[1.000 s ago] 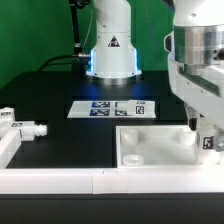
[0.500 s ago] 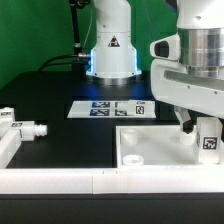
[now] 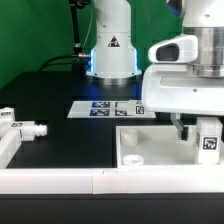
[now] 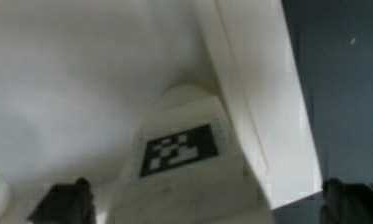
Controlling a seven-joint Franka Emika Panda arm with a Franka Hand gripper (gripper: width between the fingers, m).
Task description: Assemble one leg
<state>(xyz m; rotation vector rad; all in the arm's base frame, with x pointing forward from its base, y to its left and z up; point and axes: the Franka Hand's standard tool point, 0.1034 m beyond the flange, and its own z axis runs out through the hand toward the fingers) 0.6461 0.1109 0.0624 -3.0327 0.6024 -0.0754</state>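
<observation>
A leg (image 3: 208,140), a small white peg with a black-and-white tag, stands upright at the corner of the large white panel (image 3: 150,140) on the exterior view's right. My gripper (image 3: 200,128) hangs over it, with one dark finger (image 3: 180,125) apart from the leg's side. In the wrist view the leg (image 4: 183,150) lies between my fingertips (image 4: 71,200), which stand wide apart, and a gap shows beside it. The gripper (image 4: 202,200) is open around the leg.
Two more legs (image 3: 28,127) lie at the exterior view's left. The marker board (image 3: 113,108) lies in the middle, in front of the robot base (image 3: 110,55). A white rail (image 3: 100,185) runs along the front edge.
My hand has turned and its body has swung toward the exterior view's left. The leg has stayed in the same spot on the panel's corner.
</observation>
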